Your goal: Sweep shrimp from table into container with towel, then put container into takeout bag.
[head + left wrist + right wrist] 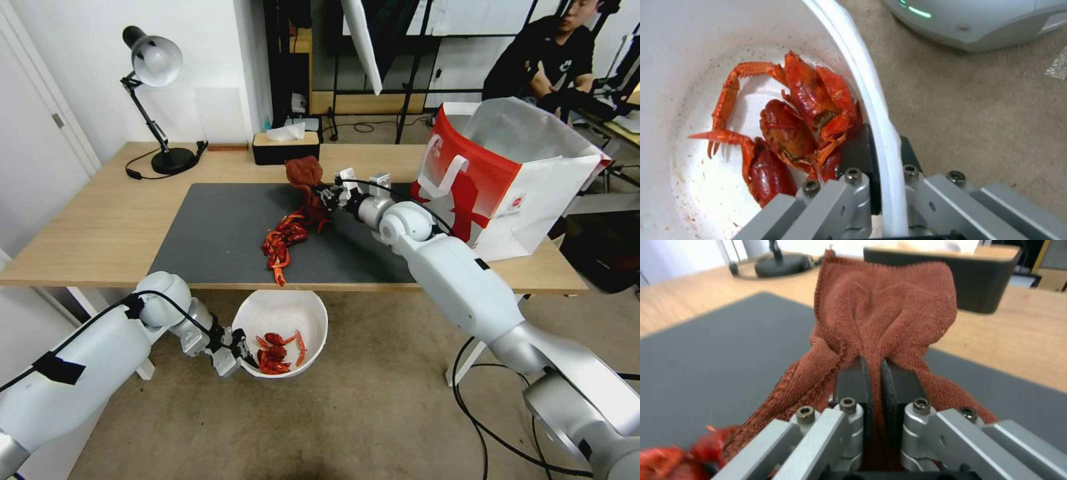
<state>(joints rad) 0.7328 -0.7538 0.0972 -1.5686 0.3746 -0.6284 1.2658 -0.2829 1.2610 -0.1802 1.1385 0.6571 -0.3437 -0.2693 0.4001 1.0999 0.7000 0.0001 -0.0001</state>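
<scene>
Right wrist view shows our right hand (873, 373) clenched on the soft, rust-brown terry towel (882, 310), limp cloth best pinched at its bunched middle, trailing against bright red-orange shrimp (283, 240) on the dark-matted wooden surface (100, 227). We reach that arm far forward. Our left hand (233, 353) grips the round white plastic container's (283, 313) rim, low below the near edge.

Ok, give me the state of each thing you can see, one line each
Round white plastic bowl: held below the table edge, rim pinched by left hand, some shrimp inside.
Red-orange shrimp: a pile remains on the grey mat.
Rust-brown terry towel: bunched, clamped in right hand.
Red-and-white paper bag: upright, open.
</scene>
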